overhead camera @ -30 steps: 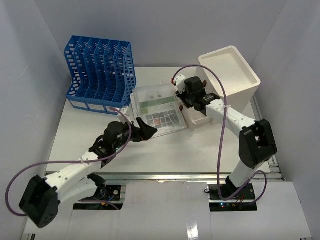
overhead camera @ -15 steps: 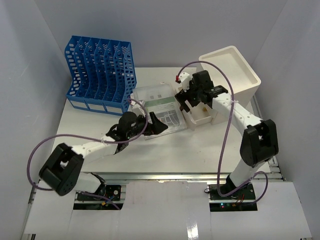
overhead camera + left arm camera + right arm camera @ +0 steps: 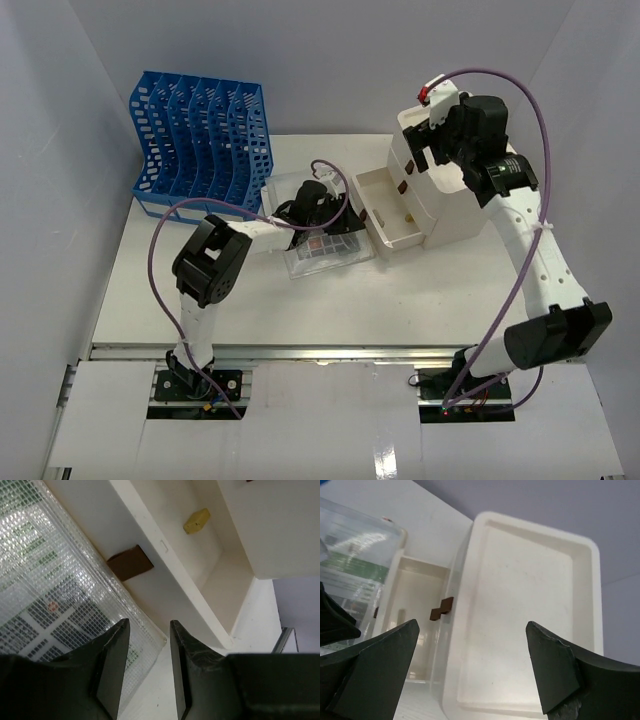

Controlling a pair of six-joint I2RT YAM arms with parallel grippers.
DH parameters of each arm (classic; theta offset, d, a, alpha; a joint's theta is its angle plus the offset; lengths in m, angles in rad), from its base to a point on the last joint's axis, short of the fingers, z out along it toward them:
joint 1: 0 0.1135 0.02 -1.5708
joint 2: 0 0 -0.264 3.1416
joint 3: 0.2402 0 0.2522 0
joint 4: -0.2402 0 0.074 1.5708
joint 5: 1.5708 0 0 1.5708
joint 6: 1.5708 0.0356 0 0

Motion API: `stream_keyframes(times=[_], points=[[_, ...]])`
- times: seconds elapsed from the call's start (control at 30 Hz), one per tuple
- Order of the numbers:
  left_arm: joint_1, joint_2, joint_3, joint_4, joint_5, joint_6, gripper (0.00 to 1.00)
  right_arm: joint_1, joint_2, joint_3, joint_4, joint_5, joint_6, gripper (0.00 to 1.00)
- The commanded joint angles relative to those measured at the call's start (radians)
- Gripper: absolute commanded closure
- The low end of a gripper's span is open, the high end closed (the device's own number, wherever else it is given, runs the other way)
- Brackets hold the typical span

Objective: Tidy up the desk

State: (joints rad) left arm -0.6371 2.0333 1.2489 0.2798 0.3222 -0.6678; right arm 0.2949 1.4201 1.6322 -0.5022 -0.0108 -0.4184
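Top external view shows the desk (image 3: 330,295) lying wide and white, its metal rail (image 3: 320,350) along the near edge and a broad bare strip just behind that. A blue file rack (image 3: 200,135) stands at the far left corner. A cream cabinet (image 3: 455,215) sits at the far right, its drawer (image 3: 398,240) pulled out toward the middle. Between them lies a clear pouch (image 3: 325,250), its right edge just beside the drawer. The left gripper (image 3: 148,626) hangs over the pouch's corner, fingers narrowly parted, pinching nothing. The right gripper (image 3: 471,625) is spread wide above the cabinet's top tray.
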Motion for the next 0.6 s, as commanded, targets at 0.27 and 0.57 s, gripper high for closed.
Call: stream_keyframes(times=[0.27,0.57], points=[[-0.002,0.194,0.341,-0.211,0.045,0.087,0.5,-0.107,0.171,-0.047,-0.051,-0.111,0.119,0.55],[-0.019,0.402,0.727,-0.255,0.103,0.059,0.46,-0.111,0.226,-0.04,-0.121,-0.294,0.153,0.85]])
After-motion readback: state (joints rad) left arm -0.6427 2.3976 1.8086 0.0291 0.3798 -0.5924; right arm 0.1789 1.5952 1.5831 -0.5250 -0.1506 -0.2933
